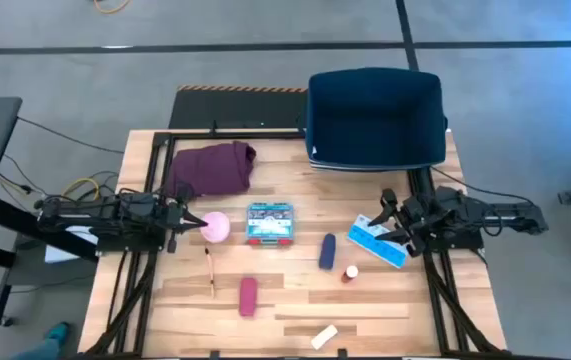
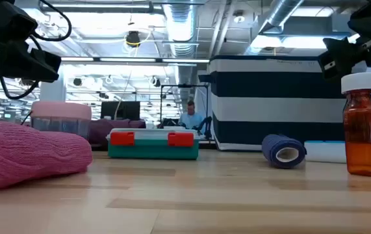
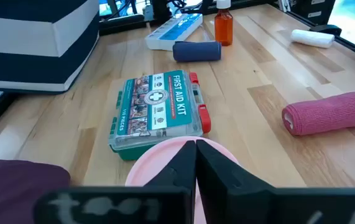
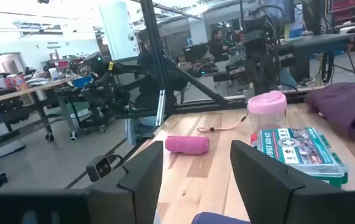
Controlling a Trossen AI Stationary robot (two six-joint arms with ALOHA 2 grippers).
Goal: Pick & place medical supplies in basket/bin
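The clear round container with a pink lid stands on the table left of the teal box [image 1: 269, 223]. My left gripper [image 1: 193, 222] is shut, and its tips hover just above the container's pink top [image 3: 160, 159]; the low view shows a gap between them. My right gripper [image 1: 390, 214] is open above the far end of the blue-white pill organizer [image 1: 377, 243] and touches nothing. The navy roll [image 1: 327, 251], white-capped amber bottle, maroon roll [image 1: 248, 296], thin stick [image 1: 210, 272] and white packet [image 1: 324, 336] lie on the table. The navy bin [image 1: 375, 118] stands at the far right.
A maroon cloth [image 1: 213, 167] lies at the far left, behind the pink-lidded container. Bare wood shows between the teal box and the bin. In the right wrist view, other benches and a person show in the room beyond the table.
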